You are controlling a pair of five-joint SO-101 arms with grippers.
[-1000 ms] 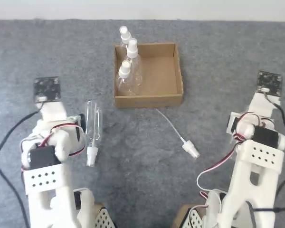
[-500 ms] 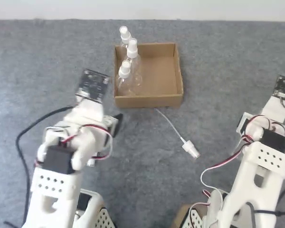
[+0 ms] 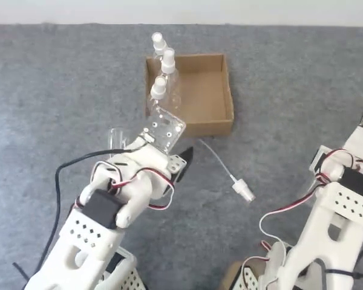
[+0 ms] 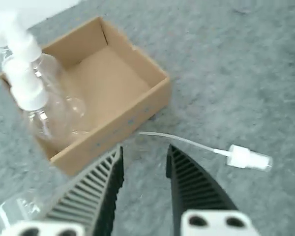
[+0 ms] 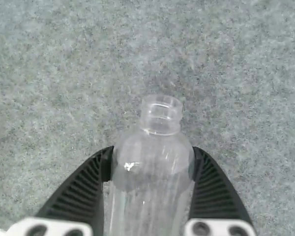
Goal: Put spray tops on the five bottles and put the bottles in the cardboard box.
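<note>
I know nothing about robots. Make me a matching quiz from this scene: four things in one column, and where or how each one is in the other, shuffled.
Things:
1. loose spray top
2. capless bottle
3. capped bottles
4. left gripper

Places or states:
A. standing in the box
B. open, holding nothing
C. lying on the carpet
D. held by the right gripper

Pairs: 1-C, 2-D, 3-A, 4-B
</note>
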